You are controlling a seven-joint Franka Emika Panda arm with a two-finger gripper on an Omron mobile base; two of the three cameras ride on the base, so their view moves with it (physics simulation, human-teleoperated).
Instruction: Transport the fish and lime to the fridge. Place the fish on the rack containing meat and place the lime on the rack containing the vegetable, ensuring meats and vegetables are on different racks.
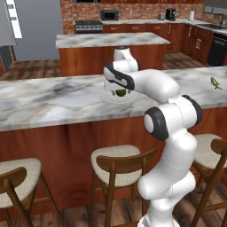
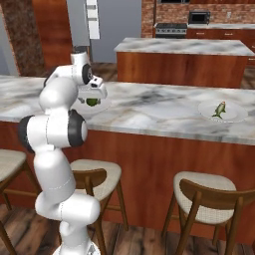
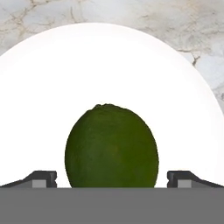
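The lime (image 3: 111, 146), a dark green ball, rests on a white plate (image 3: 109, 57) on the marble bar counter (image 1: 48, 99). My gripper (image 3: 111, 177) is lowered over it and open, one fingertip (image 3: 43, 178) on each side with a gap to the lime's skin. In the base views the hand (image 1: 118, 87) covers only the top of the lime (image 1: 120, 92) (image 2: 92, 102). The small greenish fish (image 1: 216, 83) (image 2: 219, 109) lies on a second white plate (image 2: 234, 114) far along the counter to the right. The grey fridge (image 1: 42, 29) (image 2: 117, 27) stands at the back of the room; its racks are partly visible.
Wooden bar stools (image 1: 117, 166) (image 2: 209, 196) line the near side of the counter. A marble-topped island (image 1: 111, 41) (image 2: 184, 47) stands between the counter and the back wall, where a stove (image 1: 88, 25) and microwave (image 1: 109, 15) sit.
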